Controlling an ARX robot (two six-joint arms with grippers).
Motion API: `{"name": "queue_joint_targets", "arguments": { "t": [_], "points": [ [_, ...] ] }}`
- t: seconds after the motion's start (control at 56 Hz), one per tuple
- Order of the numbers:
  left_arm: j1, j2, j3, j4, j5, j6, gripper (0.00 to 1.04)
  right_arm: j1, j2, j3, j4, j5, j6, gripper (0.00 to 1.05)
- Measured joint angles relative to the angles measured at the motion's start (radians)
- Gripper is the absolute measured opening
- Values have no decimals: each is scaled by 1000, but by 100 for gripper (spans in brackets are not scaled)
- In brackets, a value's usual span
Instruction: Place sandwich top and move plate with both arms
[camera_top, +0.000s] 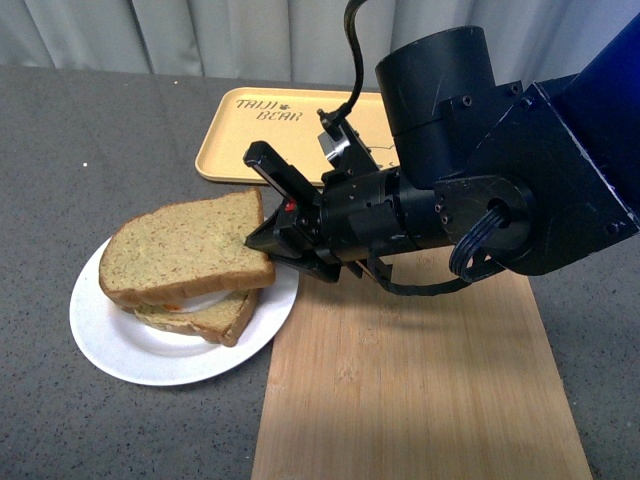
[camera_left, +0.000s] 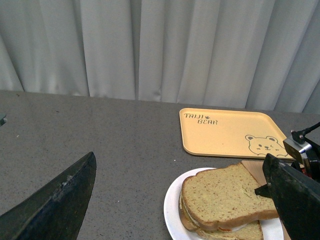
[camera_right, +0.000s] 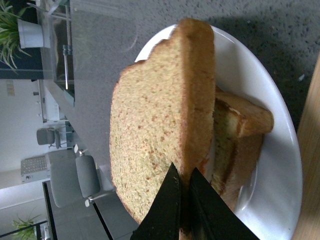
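The sandwich top (camera_top: 180, 250), a plain tan speckled slice, lies over the lower slice (camera_top: 205, 318) on the round white plate (camera_top: 110, 335). A white layer with a red spot shows between the slices. My right gripper (camera_top: 262, 240) is shut at the sandwich top's right edge; in the right wrist view its fingers (camera_right: 167, 202) touch the crust of the slice (camera_right: 150, 130). My left gripper (camera_left: 180, 200) is open, well left of the plate (camera_left: 172, 205), with nothing between its wide-spread fingers (camera_left: 60, 200).
A yellow bear-print tray (camera_top: 250, 150) lies behind the plate. A bamboo cutting board (camera_top: 420, 390) lies right of the plate, its far end tucked under my right arm. Grey tabletop (camera_top: 60, 160) and curtains lie beyond.
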Motion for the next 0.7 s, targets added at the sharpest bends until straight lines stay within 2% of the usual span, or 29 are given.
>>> {"name": "queue_joint_targets", "arguments": {
  "t": [0.036, 0.143, 0.286, 0.464, 0.518, 0.554, 0.589, 0.607, 0.661, 0.696],
  "points": [
    [0, 0, 0, 0, 0, 0, 98, 1, 1, 0, -3, 2, -6, 4],
    [0, 0, 0, 0, 0, 0, 98, 1, -15, -11, -37, 42, -48, 26],
    [0, 0, 0, 0, 0, 0, 98, -13, -89, -69, -75, 110, -123, 49],
    [0, 0, 0, 0, 0, 0, 98, -95, -262, -175, -88, 215, -220, 79],
    [0, 0, 0, 0, 0, 0, 98, -126, -311, -209, -85, 277, -261, 88],
    [0, 0, 0, 0, 0, 0, 98, -135, -318, -267, 68, 443, -330, 85],
    [0, 0, 0, 0, 0, 0, 98, -149, -317, -344, 289, 642, -455, 78],
    [0, 0, 0, 0, 3, 0, 98, -161, -317, -410, 448, 764, -536, 73],
    [0, 0, 0, 0, 0, 0, 98, -184, -333, -513, 659, 892, -653, 64],
    [0, 0, 0, 0, -1, 0, 98, -199, -353, -562, 754, 934, -703, 58]
  ]
}}
